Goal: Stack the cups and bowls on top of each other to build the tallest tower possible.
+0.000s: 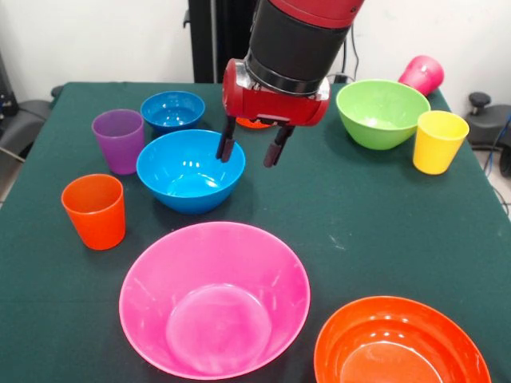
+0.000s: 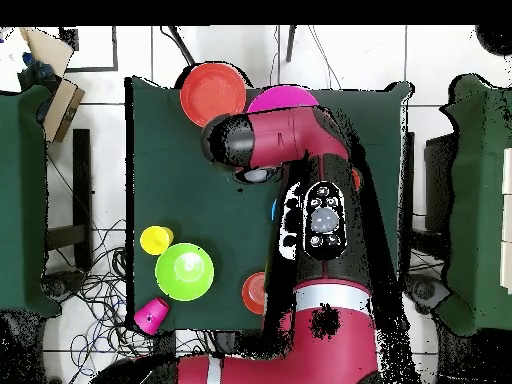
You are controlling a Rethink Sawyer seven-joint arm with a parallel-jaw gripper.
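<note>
Bowls & cups all sit loose on the green table [image 1: 383,207], nothing stacked yet. Gripper [image 1: 254,148] hangs over the medium blue bowl [image 1: 190,171], jaws spread & empty, one finger at that bowl's far rim, the other just outside it.

Step in hand, prob: grab the medium blue bowl by its rim. To do well: drop straight down so one finger goes inside the wall and one outside, close on the rim, lift level, then seat it in the big pink bowl [image 1: 214,298] near the front edge. Widest base first gives a steadier tower.

Count, front view:
- Bowls, 6: big pink at the front edge; big orange [image 1: 402,343] in the front corner; medium blue mid-table; small blue [image 1: 172,110] toward the back edge; lime green [image 1: 382,112] by the back; small orange [image 1: 254,123], mostly hidden behind the gripper.
- Cups, 4: orange [image 1: 94,211] & purple [image 1: 118,140] along one side edge; yellow [image 1: 439,141] by the other side edge; magenta [image 1: 422,75] tipped over at the back corner.
</note>
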